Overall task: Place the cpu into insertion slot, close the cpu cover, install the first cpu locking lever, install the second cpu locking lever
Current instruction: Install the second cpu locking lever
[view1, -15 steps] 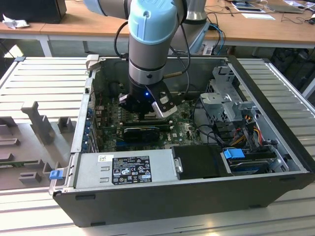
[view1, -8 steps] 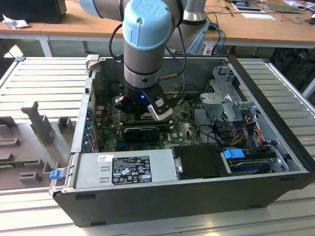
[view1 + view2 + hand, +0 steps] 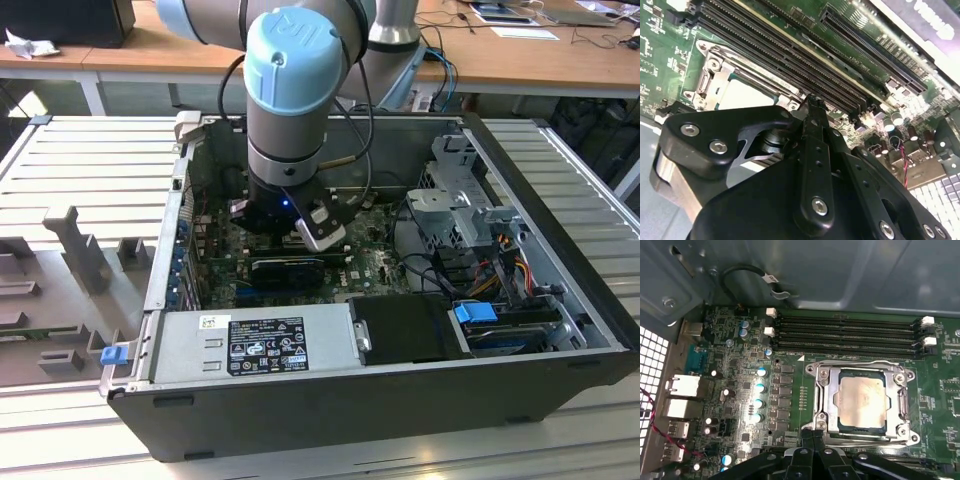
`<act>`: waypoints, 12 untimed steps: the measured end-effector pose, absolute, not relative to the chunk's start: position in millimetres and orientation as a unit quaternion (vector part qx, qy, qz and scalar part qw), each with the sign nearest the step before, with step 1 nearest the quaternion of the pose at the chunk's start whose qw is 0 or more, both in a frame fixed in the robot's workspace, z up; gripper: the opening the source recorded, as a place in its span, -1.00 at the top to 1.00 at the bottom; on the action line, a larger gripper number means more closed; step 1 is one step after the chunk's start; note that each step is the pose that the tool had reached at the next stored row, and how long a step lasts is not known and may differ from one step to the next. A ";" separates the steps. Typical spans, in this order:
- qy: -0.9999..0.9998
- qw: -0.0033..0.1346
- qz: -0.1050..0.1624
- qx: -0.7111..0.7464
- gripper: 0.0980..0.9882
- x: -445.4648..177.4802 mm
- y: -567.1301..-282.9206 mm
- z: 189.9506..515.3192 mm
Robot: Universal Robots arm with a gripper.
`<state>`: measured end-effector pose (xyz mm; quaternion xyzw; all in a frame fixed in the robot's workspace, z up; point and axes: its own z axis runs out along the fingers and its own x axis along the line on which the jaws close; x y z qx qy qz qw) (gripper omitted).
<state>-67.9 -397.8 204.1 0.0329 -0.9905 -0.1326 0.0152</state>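
Note:
The cpu [image 3: 862, 399], a pale silvery square, lies flat in the insertion slot [image 3: 862, 373] on the green motherboard. The cpu cover [image 3: 826, 390], a silvery metal frame, is down around it, and the chip shows through its window. Thin wire levers lie along the frame's edges; I cannot tell if they are latched. My gripper [image 3: 813, 434] hovers just beside the socket's near edge, shut, with nothing between its fingers. In the second wrist view the gripper [image 3: 812, 102] points at the board next to the cpu [image 3: 742, 92]. In the exterior view the arm [image 3: 295, 90] reaches down into the open computer case.
Long black memory slots [image 3: 845, 332] run beside the socket. A row of capacitors [image 3: 760, 387] and rear ports [image 3: 682, 387] stand on its other side. The grey case wall [image 3: 815, 270] rises close by. A power supply [image 3: 250, 340] and a drive cage [image 3: 460, 200] crowd the case.

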 end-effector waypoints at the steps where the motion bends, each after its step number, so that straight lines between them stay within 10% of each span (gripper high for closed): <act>1: -0.990 0.015 -0.134 0.033 0.98 -68.4 -397.8 203.1; 12: -0.987 0.014 -0.156 0.033 0.98 -72.0 -397.7 215.9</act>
